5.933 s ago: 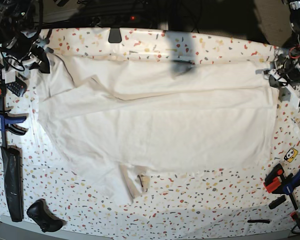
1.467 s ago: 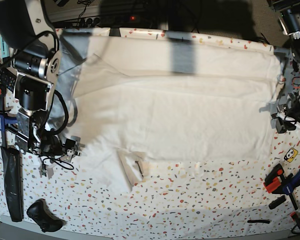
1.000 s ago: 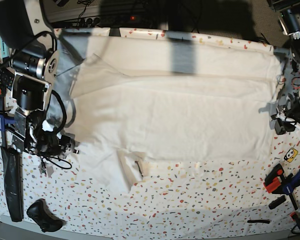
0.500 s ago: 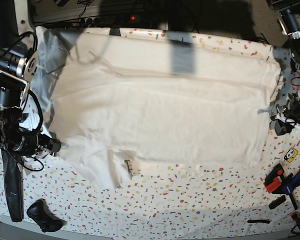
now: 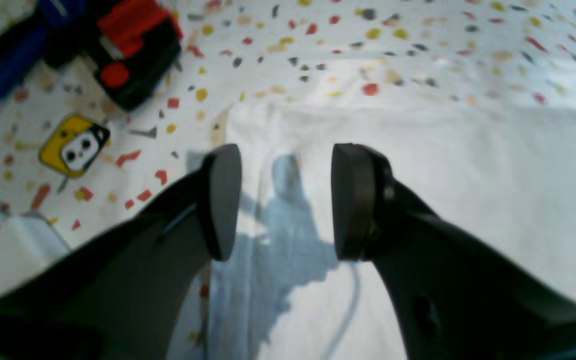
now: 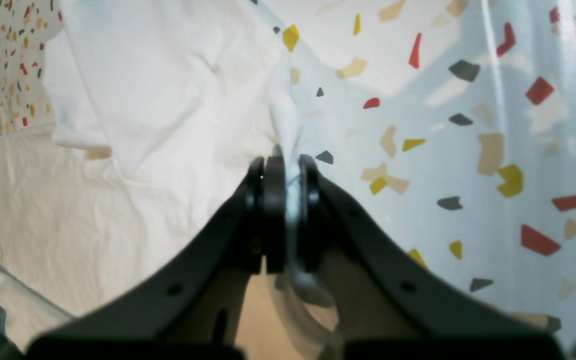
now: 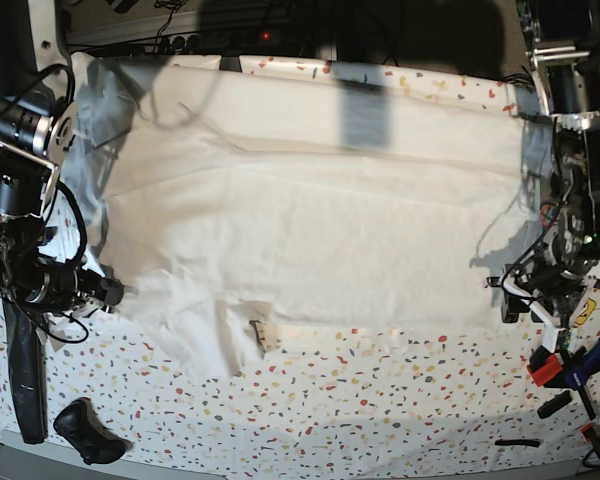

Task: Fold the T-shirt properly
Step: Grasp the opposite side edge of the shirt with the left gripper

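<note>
**White cotton spread wide, one corner pinched**

White T-shirt (image 7: 320,220) lies flat across most of the terrazzo tabletop (image 7: 380,410), one long side toward the near edge, one sleeve at the lower left. Fabric is wrinkled but roughly squared.

Right gripper (image 6: 285,175) sits at the shirt's edge, jaws together, clamped on a thin ridge of cloth. Left gripper (image 5: 283,200) hangs over the opposite corner, jaws apart, nothing between them, shadow on the fabric below.

Outward: yellow sticker (image 5: 74,145) and red-and-blue clamp (image 5: 118,45) just beside the left gripper; a black clamp bar (image 7: 25,360) near the right arm.

Risk, as I read it: only one side is held, so a pull would skew or bunch the thin fabric. The left gripper, closing near the hem, could miss the edge and grab one layer only.
</note>
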